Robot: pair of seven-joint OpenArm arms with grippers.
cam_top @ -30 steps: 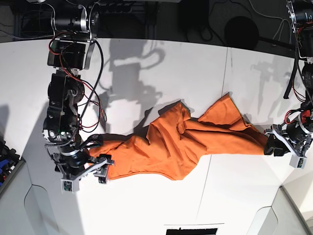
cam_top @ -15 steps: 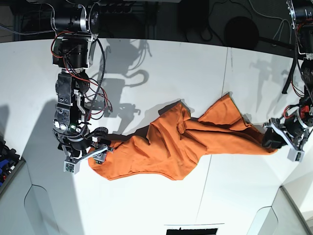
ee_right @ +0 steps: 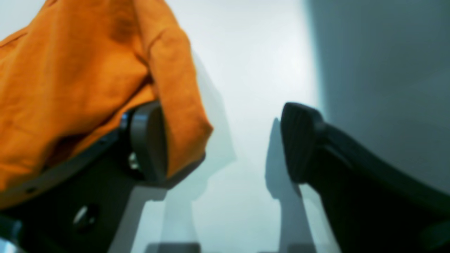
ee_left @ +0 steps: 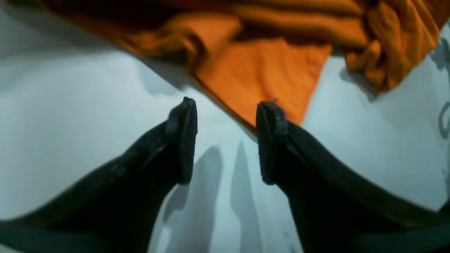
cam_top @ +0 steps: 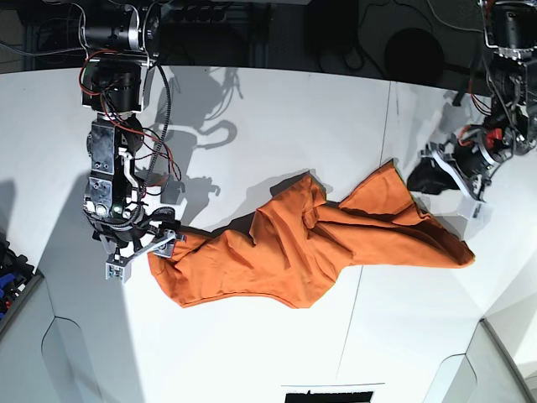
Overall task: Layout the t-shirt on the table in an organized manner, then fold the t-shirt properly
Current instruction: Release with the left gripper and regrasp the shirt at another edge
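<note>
The orange t-shirt lies crumpled in a long band across the white table. My right gripper is at the shirt's left end. In the right wrist view it is open, with a fold of the shirt draped over one finger. My left gripper is by the shirt's far right corner. In the left wrist view it is open well above the table, and a pointed corner of the shirt reaches between its fingertips.
A thin dark seam runs across the table to the right of centre. Blue and dark items sit off the table's left edge. A black block sits at the front edge. Cables and dark gear lie beyond the curved far edge.
My left gripper moved from the shirt's right end towards the far side, to the upper right corner. My right gripper moved back from the front edge; the shirt's left end is more rumpled.
</note>
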